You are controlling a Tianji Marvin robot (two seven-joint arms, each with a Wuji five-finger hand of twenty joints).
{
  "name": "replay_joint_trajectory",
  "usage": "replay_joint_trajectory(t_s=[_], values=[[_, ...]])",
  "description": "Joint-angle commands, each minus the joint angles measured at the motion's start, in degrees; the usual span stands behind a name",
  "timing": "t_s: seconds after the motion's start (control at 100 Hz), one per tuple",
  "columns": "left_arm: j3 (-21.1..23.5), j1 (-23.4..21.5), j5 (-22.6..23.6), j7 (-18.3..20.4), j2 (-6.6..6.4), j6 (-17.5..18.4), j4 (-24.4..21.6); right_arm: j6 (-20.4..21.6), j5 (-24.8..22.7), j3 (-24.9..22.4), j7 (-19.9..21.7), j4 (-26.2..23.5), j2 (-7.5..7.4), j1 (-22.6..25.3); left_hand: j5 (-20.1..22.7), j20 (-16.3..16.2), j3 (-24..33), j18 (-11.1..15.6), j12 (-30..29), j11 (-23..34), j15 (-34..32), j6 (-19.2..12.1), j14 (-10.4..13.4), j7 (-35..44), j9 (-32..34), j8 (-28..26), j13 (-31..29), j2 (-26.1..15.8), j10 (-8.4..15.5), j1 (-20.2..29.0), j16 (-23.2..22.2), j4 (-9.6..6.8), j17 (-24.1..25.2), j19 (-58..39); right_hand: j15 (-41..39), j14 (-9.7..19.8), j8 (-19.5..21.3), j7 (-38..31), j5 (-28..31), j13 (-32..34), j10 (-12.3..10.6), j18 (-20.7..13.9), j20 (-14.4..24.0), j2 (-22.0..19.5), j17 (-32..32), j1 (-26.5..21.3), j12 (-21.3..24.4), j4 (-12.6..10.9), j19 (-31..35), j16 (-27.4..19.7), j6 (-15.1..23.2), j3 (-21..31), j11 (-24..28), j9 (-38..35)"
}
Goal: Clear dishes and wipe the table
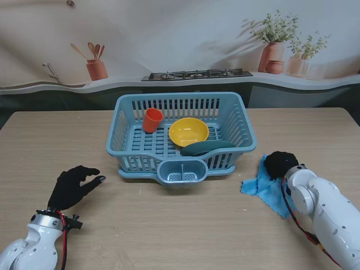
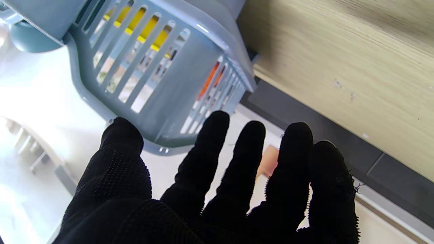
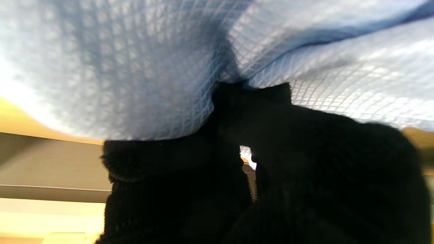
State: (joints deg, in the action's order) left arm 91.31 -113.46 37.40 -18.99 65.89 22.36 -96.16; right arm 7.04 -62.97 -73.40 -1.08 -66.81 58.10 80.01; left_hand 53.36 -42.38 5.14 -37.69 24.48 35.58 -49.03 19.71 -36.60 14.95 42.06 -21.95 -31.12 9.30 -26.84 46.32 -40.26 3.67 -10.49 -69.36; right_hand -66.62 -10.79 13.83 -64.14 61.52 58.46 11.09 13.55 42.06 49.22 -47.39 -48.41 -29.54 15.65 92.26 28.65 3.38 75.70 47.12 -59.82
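You see the blue dish basket (image 1: 236, 121) in the middle of the table (image 1: 169, 225), w/ three things already inside: an orange cup (image 1: 152, 120) at the far left part, a yellow bowl (image 1: 188, 131) in the centre, and a dark green plate (image 1: 207, 148) lying tilted against the near-right wall. The small cutlery pocket (image 1: 181, 171) sticks out from the basket's near side, toward you.

Your right hand (image 1: 280, 163) is on the blue cloth (image 1: 264, 188), to the right of the basket and just beside its near-right corner. In the right wrist view the fingers (image 3: 257, 98) are curled and pinch a fold of the cloth (image 3: 135, 67), so this hand has hold of it. The rest of the cloth lies crumpled on the table, partly under the white forearm (image 1: 326, 208).

Your left hand (image 1: 73, 185) is over the table, left of the basket and apart from it, holding nothing. In the left wrist view the fingers (image 2: 210, 152) are spread and only lightly bent, and the basket wall (image 2: 176, 88) fills the space ahead of them; yellow and orange show through the slots.

Behind the table is a printed kitchen backdrop (image 1: 185, 45).
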Motion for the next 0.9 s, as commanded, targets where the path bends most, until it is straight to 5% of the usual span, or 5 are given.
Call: replay_joint_trajectory(t_s=[0.0,0.21,0.38,0.63,0.89], values=[[0.0,-0.3,-0.2,0.7,0.19,0.1,-0.2,1.3,-0.9,-1.1,1.2,-0.5,-0.85,3.2,2.1,-0.8,-1.2,-0.9,0.1,-0.2,-0.9,-0.9,-2.5,-0.8,0.2,-0.8,-0.8,-2.6,-1.2,2.4,-0.7,-1.6,0.3,-0.8,-0.9,-1.5,-0.6,1.8,1.3,0.5,-1.0,-3.0,1.2,-0.8,0.5,-0.8,-0.1,-0.2,0.0,0.3,-0.6,1.6,0.5,-1.5],[0.0,-0.2,-0.3,0.8,0.18,0.1,-0.2,7.0,-3.5,-10.0,3.5,-6.9,-1.1,11.0,2.1,-0.8,-1.4,-0.9,0.1,-0.2,-0.9,-0.8,-2.6,-0.8,0.2,-0.8,-0.8,-2.6,-1.3,2.4,-0.7,-1.62,0.3,-0.8,-1.0,-1.5,-0.6,1.9,1.3,0.5,-1.0,-2.8,1.3,-0.8,0.4,-0.8,-0.2,-0.2,0.0,0.3,-0.6,1.6,0.5,-1.6],[0.0,-0.2,-0.2,0.6,0.2,0.3,0.0,7.2,-4.1,-10.9,2.7,-6.9,-1.09,11.8,2.1,-0.8,-1.5,-0.8,0.1,-0.2,-0.9,-0.8,-2.6,-0.8,0.1,-0.8,-0.7,-2.7,-1.3,2.5,-0.7,-1.63,0.3,-0.8,-1.0,-1.5,-0.4,1.9,1.3,0.5,-1.0,-2.8,1.3,-0.7,0.4,-0.8,-0.3,-0.2,0.0,0.3,-0.6,1.7,0.4,-1.6],[0.0,-0.2,-0.1,0.3,0.25,0.4,0.1,3.0,-3.3,-3.5,0.6,-0.8,-1.2,4.4,2.1,-0.8,-1.7,-0.8,0.1,-0.2,-0.9,-0.7,-2.6,-0.8,0.2,-0.8,-0.7,-2.7,-1.4,2.6,-0.7,-1.65,0.3,-0.8,-1.0,-1.3,-0.3,2.0,1.4,0.5,-1.3,-2.9,1.4,-0.8,0.3,-0.8,-0.4,-0.2,0.0,0.3,-0.4,1.6,0.3,-1.6],[0.1,-0.4,0.0,-0.5,0.38,0.6,0.1,-4.8,2.0,9.2,-2.2,8.0,-0.37,-7.1,2.1,-0.8,-1.8,-0.9,0.1,-0.2,-0.9,-0.9,-2.6,-0.8,0.2,-0.8,-0.8,-2.8,-1.3,2.7,-0.7,-1.68,0.3,-0.8,-1.0,-1.2,-0.1,2.0,1.4,0.5,-1.3,-3.1,1.4,-0.9,0.5,-0.8,-0.4,-0.2,-0.1,0.3,-0.4,1.6,0.4,-1.5]])
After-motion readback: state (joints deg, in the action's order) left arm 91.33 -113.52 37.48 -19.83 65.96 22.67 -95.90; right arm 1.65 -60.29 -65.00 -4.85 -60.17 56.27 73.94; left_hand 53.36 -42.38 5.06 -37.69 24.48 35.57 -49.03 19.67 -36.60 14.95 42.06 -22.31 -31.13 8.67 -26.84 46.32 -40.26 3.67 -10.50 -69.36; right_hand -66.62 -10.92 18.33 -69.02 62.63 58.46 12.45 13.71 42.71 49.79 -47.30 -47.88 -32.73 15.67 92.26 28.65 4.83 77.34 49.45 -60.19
